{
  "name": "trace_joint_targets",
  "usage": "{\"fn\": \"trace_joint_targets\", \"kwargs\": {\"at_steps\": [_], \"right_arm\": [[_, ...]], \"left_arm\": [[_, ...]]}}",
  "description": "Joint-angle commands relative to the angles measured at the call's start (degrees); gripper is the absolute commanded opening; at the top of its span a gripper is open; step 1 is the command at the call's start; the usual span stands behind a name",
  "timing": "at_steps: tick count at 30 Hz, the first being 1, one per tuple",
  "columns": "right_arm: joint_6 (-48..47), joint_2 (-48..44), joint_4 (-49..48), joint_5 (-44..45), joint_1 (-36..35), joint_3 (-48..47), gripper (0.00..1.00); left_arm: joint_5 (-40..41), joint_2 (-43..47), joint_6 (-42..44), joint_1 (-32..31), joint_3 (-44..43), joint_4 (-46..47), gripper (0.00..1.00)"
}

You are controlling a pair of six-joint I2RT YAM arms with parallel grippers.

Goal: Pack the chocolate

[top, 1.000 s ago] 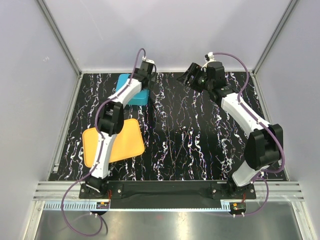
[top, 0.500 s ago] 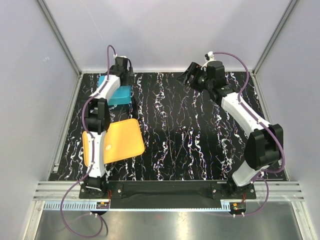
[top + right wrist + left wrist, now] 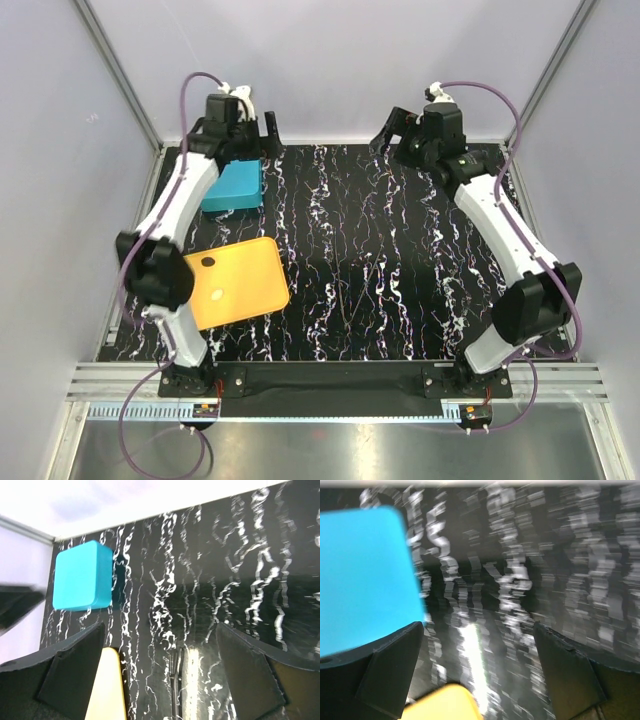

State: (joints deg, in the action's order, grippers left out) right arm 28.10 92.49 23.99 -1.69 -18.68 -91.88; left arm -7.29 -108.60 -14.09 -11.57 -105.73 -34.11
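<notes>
Left hand [image 3: 477, 630] has swung up over the teal box [image 3: 233, 186]; it and right hand [image 3: 160, 627] gape empty.

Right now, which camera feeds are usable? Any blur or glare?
Left wrist: heavy motion blur, the table veining smeared, the teal box soft-edged, a glare streak low centre. Right wrist: mild blur only, the box crisp, the back wall blown out white. Top external: sharp, evenly lit, the orange tray and the dark spot and pale round mark on it readable.

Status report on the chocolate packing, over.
Open, empty: left pincer, right pincer. No chocolate pieces on orange tray. Closed teal box blocks packing.
</notes>
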Motion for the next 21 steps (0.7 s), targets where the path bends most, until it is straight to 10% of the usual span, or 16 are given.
{"fn": "trace_joint_targets", "kwargs": {"at_steps": [1,21], "right_arm": [[-2.6,-5.2,8.0,5.1,-0.1,-4.5,1.00],[-1.6,-29.6,12.9,4.2,-0.1,13.3,1.00]], "left_arm": [[-8.6,14.8,-3.6,-0.3,7.3,4.9,0.99],[-20.0,55.8,-11.2,-1.0,40.9,16.7,0.99]]}}
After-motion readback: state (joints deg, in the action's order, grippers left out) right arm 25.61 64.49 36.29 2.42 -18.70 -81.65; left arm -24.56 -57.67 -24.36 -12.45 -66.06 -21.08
